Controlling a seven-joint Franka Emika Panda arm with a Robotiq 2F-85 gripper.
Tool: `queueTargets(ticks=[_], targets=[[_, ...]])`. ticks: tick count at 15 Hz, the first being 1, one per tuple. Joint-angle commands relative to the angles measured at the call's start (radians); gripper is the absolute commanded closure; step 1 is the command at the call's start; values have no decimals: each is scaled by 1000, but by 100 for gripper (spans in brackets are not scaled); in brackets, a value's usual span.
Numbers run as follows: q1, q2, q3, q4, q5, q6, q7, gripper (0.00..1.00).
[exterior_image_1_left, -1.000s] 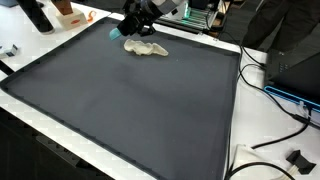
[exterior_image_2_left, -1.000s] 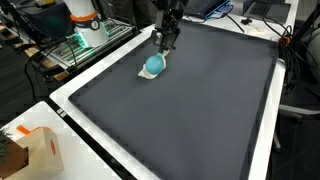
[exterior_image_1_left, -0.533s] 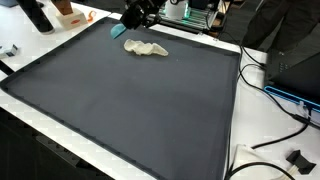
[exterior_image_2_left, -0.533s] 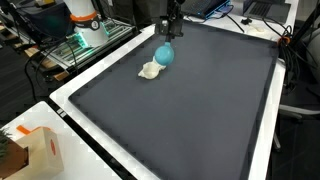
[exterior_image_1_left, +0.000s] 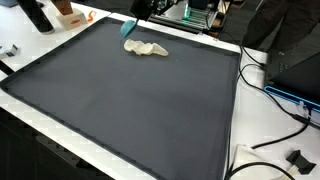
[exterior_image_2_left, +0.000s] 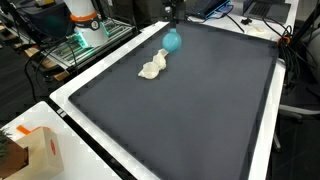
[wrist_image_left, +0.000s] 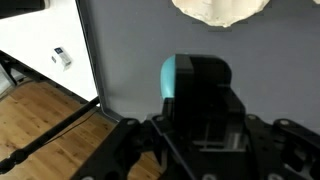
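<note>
**Teal object aloft in gripper, cloth crumpled on mat**

A rounded teal object (exterior_image_2_left: 172, 42) hangs in the air over the far end of a dark mat (exterior_image_2_left: 200, 110). The gripper (exterior_image_2_left: 171, 25) pinches it from above. In the wrist view the object's teal side sits tight against a black finger, with the second finger hidden behind it. What sort of thing the object is cannot be told from these angles.

Just beside and below it, a crumpled cream cloth (exterior_image_2_left: 153, 68) lies on the mat, apart from the object in one exterior view. The pick-up appears complete, since the object touches neither mat nor cloth. It rests on no surface, so it has not yet been put down.

The mat covers most of a white table (exterior_image_1_left: 262, 150). A cardboard box (exterior_image_2_left: 38, 150) stands at one near corner, and cables (exterior_image_1_left: 275, 100) trail along an edge. The wrist view catches wooden floor (wrist_image_left: 40, 125) beyond the table's rim.
</note>
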Motion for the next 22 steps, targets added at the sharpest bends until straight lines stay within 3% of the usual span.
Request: queueTargets(ticks=[1,5,9,17,22], targets=[[-8,-120,-16,-93,127,117,-122,75],[-16,-191,-46,-147,349,249,-301,75],[-16,-212,-90,-168,645,309,-524,75],[16,-177,-232,-143,1165,244,-930,75],[23,-153,-337,-119,1475,107,-1191,75]])
